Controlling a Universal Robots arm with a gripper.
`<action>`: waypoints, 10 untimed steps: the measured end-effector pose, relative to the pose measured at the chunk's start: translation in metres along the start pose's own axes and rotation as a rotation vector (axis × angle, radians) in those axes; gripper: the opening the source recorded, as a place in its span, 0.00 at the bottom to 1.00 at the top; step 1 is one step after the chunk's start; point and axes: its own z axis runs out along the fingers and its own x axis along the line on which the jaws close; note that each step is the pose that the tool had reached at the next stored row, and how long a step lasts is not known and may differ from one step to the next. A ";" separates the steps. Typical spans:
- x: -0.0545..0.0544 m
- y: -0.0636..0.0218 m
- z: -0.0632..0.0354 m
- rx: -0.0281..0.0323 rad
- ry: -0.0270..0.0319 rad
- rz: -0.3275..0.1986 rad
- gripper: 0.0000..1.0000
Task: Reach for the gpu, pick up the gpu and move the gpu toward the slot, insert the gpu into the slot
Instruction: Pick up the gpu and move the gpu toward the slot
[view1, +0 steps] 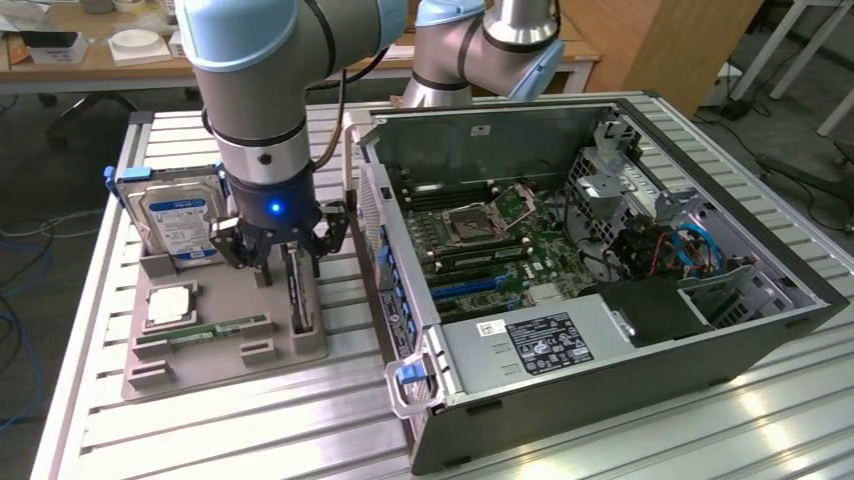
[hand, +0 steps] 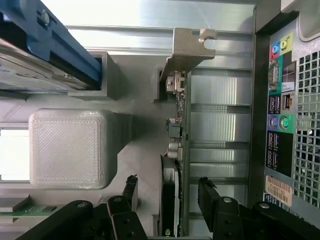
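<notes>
Gpu (view1: 300, 300) (hand: 180, 115) stands on edge in a grey holder tray (view1: 267, 365), its silver bracket (hand: 187, 50) at the far end from the arm's gripper (view1: 283, 262) (hand: 169, 184). The gripper's black fingers (hand: 207, 195) are spread wide to either side of the card, apart from it. A hard drive (view1: 180, 220) stands just beside the gripper on the same tray, with a memory stick (view1: 220, 328) and a processor chip (view1: 174, 303) nearby. The blue slot (view1: 474, 283) lies inside the open computer case (view1: 601, 400), whose near wall rises between tray and motherboard.
</notes>
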 end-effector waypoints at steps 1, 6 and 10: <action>0.000 0.0000 0.0000 0.0000 0.0000 0.000 0.60; 0.000 -0.0017 0.0000 -0.0001 -0.0001 0.000 0.60; 0.000 -0.0061 -0.0002 -0.0001 0.0000 0.000 0.60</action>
